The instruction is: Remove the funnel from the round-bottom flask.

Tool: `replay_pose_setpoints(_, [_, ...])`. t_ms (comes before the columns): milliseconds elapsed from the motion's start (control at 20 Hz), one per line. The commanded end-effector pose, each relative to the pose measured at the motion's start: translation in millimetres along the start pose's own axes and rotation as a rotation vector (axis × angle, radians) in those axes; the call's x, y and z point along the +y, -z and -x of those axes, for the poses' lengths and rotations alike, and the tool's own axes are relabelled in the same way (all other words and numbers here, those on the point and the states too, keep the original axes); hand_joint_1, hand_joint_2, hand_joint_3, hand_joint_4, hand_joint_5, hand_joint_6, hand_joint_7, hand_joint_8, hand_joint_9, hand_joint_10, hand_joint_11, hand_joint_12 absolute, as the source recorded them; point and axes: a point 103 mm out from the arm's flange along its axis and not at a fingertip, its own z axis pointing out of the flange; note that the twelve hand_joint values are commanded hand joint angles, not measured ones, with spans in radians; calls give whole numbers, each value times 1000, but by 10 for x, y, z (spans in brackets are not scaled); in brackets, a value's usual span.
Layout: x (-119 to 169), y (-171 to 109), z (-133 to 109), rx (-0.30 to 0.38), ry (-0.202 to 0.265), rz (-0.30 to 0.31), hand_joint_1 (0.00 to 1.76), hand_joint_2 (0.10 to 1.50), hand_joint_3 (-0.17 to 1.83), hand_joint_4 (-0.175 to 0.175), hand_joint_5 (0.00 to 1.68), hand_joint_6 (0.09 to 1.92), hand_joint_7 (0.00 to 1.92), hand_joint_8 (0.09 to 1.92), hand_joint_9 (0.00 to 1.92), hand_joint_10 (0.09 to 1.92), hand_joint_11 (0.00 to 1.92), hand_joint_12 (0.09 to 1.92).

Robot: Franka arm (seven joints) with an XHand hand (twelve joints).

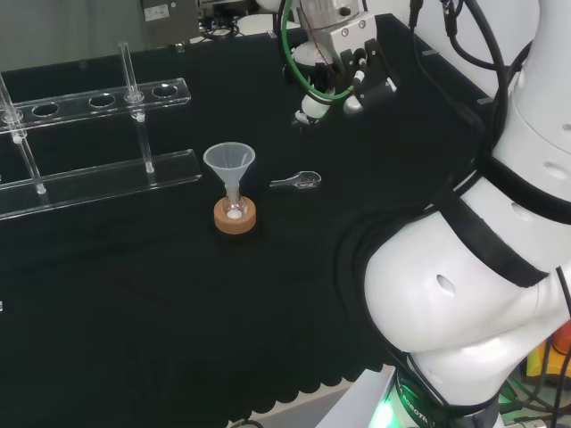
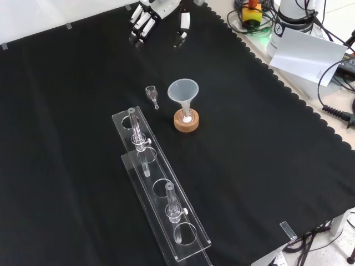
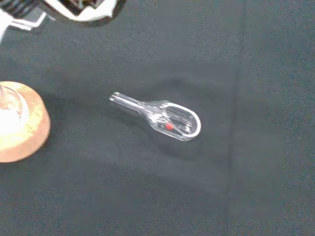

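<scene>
Head view, hand [image 1: 357, 76]: I see it raised over the far part of the cloth, right of and beyond the funnel, fingers hanging fairly straight and slack, nothing in them.
Head view, funnel [image 1: 230, 162]: clear cone, mouth up, stem down in the neck of the round-bottom flask [image 1: 235, 210]; the flask sits low in its cork ring [image 1: 235, 217] near mid-cloth.
Head view, scoop [image 1: 298, 181]: small clear glass spoon lying flat just right of the cork ring, between ring and hand.
Head view, rack [image 1: 94, 143]: clear plastic tube rack to the left, one end close to the flask.
Front view, hand [image 2: 152, 19]: at the top edge, fingers pointing down at the cloth, well apart from the funnel [image 2: 183, 91].
Front view, rack [image 2: 158, 191]: runs from beside the cork ring [image 2: 186, 122] toward the near edge; a few clear tubes stand in it.
Front view, scoop [image 2: 151, 93]: just left of the funnel.
Wrist view, scoop [image 3: 162, 117]: lying on the cloth with a red speck in its bowl; the cork ring [image 3: 22, 130] sits at the picture's edge.
Step in hand: my judgement is the approach, no contact yet.
How I would do it: bring the hand over the cone, pinch its rim or wall, lift straight up along the stem so the flask stays seated.
In the way: the scoop lies on the approach line; I would come in from above. The rack is close on one side.
</scene>
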Motion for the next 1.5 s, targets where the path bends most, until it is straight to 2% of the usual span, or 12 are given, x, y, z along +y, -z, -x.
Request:
replay_pose_setpoints(50, [19,40,-190,31,32,15,783,674,583,-49,233,87,298,691,775,87,387,1309])
replay_pose_setpoints(250, [71,84,-339,36,59,25,776,676,584,-50,250,87,314,690,784,87,398,1306])
replay_pose_setpoints(450, [162,140,-531,57,108,17,723,669,578,-51,284,87,284,673,776,87,407,1304])
replay_pose_setpoints(650, [271,144,-725,60,146,-10,645,660,536,-52,251,87,232,671,741,87,407,1313])
replay_pose_setpoints(850, [367,87,-875,65,168,-44,573,675,456,-53,133,87,131,686,688,87,399,1320])
replay_pose_setpoints(950, [401,59,-928,64,177,-59,549,698,388,-52,94,87,111,700,630,190,394,1327])
replay_pose_setpoints(1100, [439,22,-992,63,185,-66,520,712,331,-50,69,87,86,716,473,526,395,1327])
replay_pose_setpoints(1200, [459,-3,-1019,63,189,-81,502,714,311,-47,58,87,49,730,393,668,389,1336])
replay_pose_setpoints(1500, [506,-108,-1078,63,201,-95,476,714,274,-36,10,87,0,654,274,771,369,1354])
